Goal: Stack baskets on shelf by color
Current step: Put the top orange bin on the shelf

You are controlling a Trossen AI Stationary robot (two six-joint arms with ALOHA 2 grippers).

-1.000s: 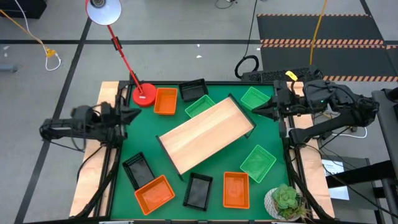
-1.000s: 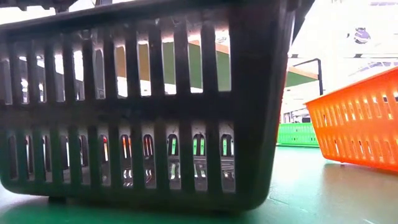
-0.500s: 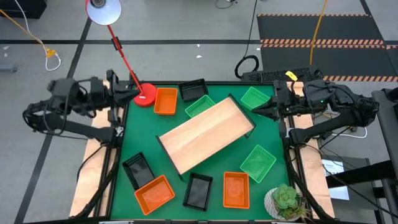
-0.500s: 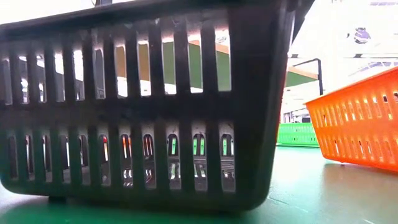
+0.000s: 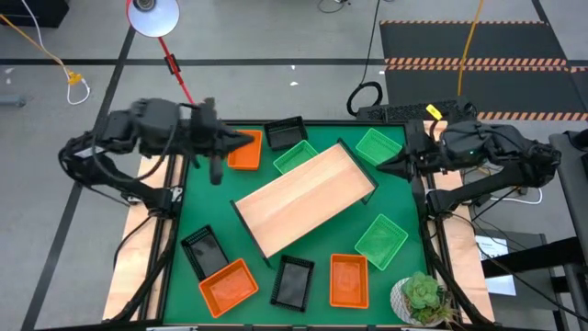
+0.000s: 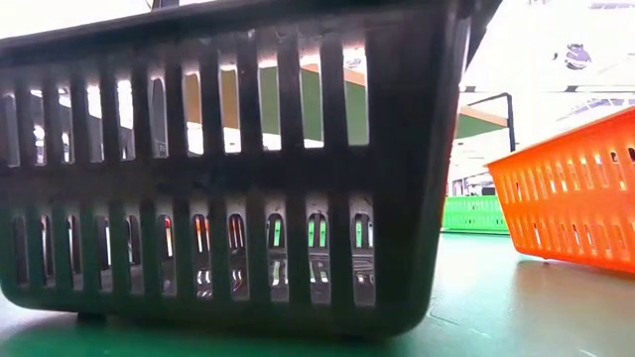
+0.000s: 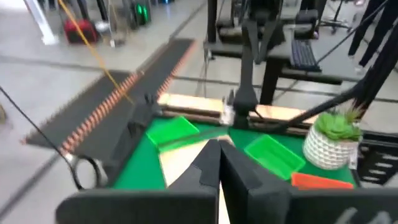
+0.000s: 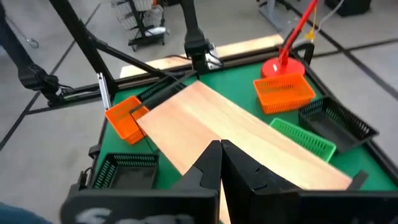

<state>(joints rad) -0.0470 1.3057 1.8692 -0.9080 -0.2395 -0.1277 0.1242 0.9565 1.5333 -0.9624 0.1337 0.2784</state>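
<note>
While the right gripper (image 5: 381, 165) waits with fingers together at the table's right edge, the left gripper (image 5: 246, 141), fingers together, reaches level over the orange-red perforated plastic basket (image 5: 244, 152) beside the light wooden shelf (image 5: 304, 198).

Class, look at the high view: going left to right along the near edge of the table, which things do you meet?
Black basket → orange basket → black basket → orange basket → green basket → potted plant.

left arm (image 5: 138, 138): dark, bulky rounded joints, thin black tubes | right arm (image 5: 496, 152): same dark build | fingers (image 8: 208, 165): matte black, wedge-shaped, tapering
</note>
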